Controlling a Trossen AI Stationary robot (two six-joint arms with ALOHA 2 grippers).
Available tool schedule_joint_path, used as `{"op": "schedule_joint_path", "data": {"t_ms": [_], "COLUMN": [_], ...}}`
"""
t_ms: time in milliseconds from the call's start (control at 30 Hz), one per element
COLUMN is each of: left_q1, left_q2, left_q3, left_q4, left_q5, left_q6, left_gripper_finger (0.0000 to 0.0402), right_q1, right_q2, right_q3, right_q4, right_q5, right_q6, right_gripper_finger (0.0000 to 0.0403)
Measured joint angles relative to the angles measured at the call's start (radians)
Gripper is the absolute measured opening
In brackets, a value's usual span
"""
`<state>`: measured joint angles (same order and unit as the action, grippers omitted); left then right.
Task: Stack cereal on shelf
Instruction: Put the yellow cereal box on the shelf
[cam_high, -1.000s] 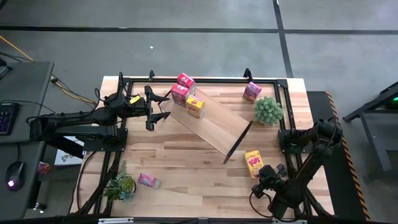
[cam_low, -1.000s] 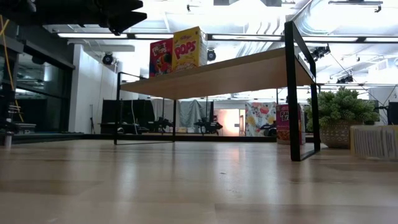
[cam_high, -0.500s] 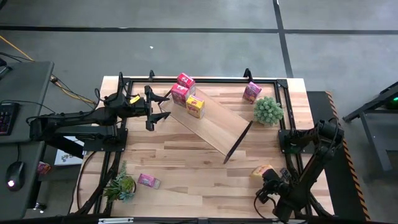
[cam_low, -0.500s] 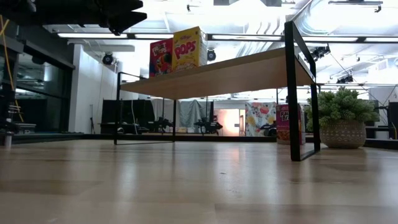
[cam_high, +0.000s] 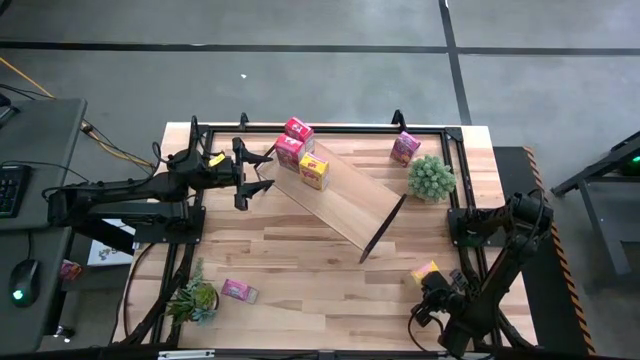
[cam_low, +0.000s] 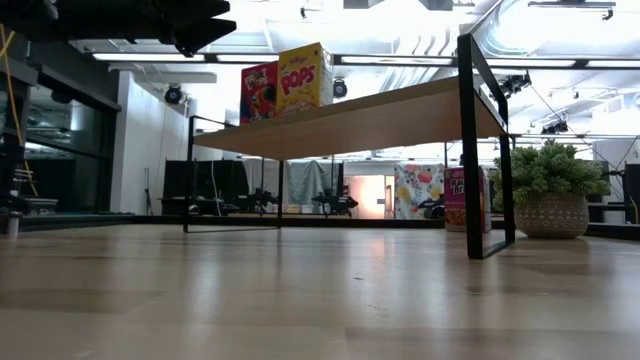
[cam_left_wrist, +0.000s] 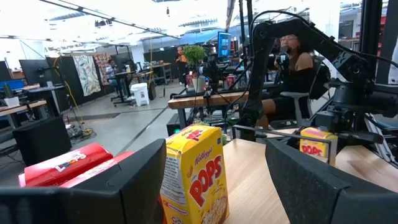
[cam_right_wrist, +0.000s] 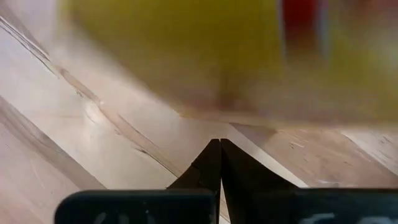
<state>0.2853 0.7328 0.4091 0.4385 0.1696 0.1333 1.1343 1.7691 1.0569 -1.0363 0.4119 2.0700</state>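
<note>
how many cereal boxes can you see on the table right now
6. Two red and one yellow on the shelf, a pink one behind the plant, a yellow one by the right arm, a pink one front left.

Wood, metal and printed card

Shelf: smooth light wood on thin matt black metal frames; cereal boxes glossy printed card; table satin butcher-block.

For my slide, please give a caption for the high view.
Three cereal boxes stand on the shelf; left pincer open beside it.
</note>
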Motion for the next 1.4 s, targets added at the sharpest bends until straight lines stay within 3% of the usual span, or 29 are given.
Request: {"op": "schedule_joint_path", "data": {"t_ms": [733,900,1033,1200,1267,1333,1400], "left_q1": [0.0,0.0,0.0,0.0,0.0,0.0,0.0], "left_q2": [0.0,0.0,0.0,0.0,0.0,0.0,0.0], "left_q3": [0.0,0.0,0.0,0.0,0.0,0.0,0.0], "left_q4": [0.0,0.0,-0.001,-0.001,-0.001,-0.001,-0.001], "left_q5": [0.0,0.0,0.0,0.0,0.0,0.0,0.0], "left_q6": [-0.001,-0.006,-0.018,-0.018,-0.018,-0.018,-0.018], "left_gripper_finger": [0.0266,0.0266,0.0266,0.0266,0.0266,0.0266,0.0266], "right_q1": [-0.001,-0.002,-0.002,-0.01,-0.023,-0.046,-0.079], "right_q2": [-0.001,-0.015,-0.053,-0.12,-0.156,-0.195,-0.241], "right_q3": [0.0,0.001,0.001,0.002,0.002,0.002,0.002], "right_q4": [0.016,0.107,0.293,0.515,0.556,0.564,0.546], "right_q5": [-0.02,-0.046,0.144,0.577,0.702,0.747,0.725], "right_q6": [-0.002,-0.005,-0.083,-0.359,-0.477,-0.578,-0.655], "right_gripper_finger": [0.0,0.0,0.0,0.0005,0.0013,0.0029,0.0055]}}
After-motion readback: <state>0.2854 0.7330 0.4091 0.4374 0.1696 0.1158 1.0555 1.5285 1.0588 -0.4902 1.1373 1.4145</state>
